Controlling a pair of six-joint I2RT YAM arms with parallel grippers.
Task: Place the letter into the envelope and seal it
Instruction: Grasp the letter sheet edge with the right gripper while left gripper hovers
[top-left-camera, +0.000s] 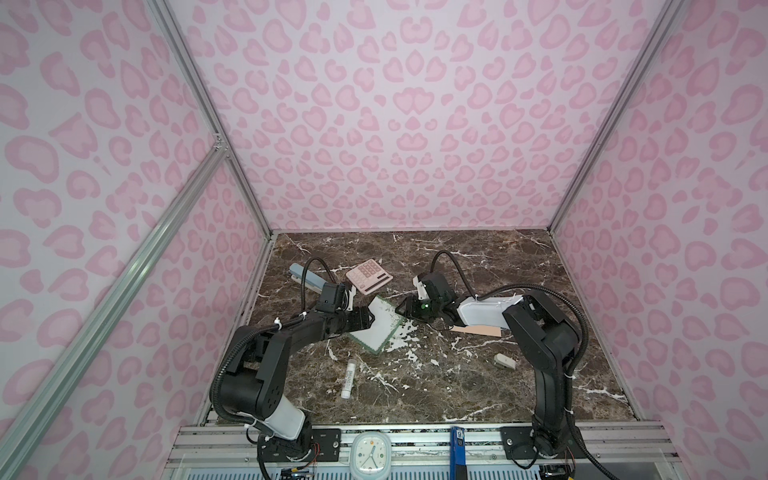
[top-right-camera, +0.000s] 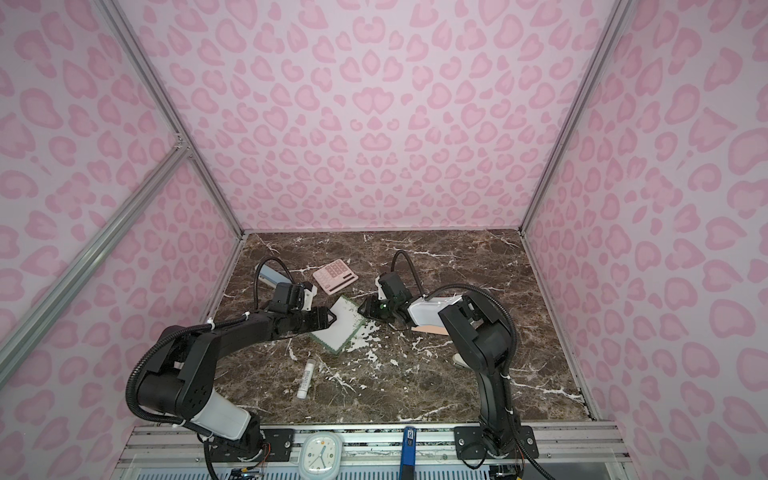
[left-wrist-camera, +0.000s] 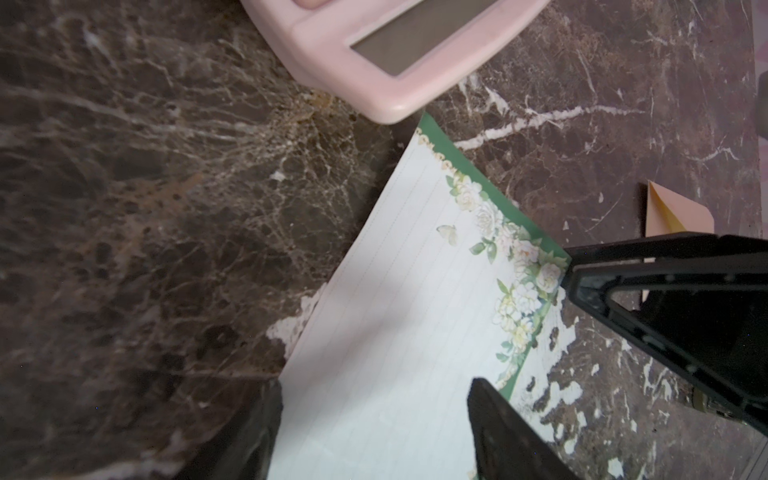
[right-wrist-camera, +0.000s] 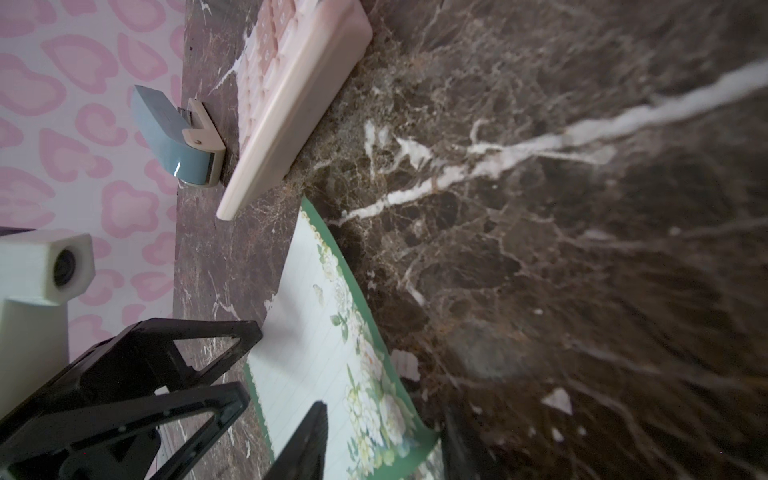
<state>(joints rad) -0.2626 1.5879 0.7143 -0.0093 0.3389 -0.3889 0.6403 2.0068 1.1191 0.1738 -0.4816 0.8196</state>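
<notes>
Pink leopard-print walls close round a dark marbled bench (top-left-camera: 457, 386), and I judge the job barely begun. At far left a blue stapler (top-left-camera: 300, 272) lies near the wall, with a glue stick (top-left-camera: 348, 379) lower down towards the front. Next is my left gripper (left-wrist-camera: 376, 386), jaws spread wide over the left part of the letter (top-left-camera: 380, 327) and pinching nothing. The letter lies at centre frame as a tilted diamond, out in the open, its upper corner just beside the pink calculator (top-left-camera: 369, 277). My right gripper (right-wrist-camera: 382, 409) meets the letter's right edge with jaws partly spread, the green border between them but not clamped, as far as I can see. Right of that the envelope (top-left-camera: 478, 331) lies flat, apart from the letter and mostly hidden under my right arm. I cannot tell how its flap sits. Insertion and sealing are both left to do. Open room lies along the front centre and the far strip. A small beige block (top-left-camera: 504, 360) sits at lower right.
</notes>
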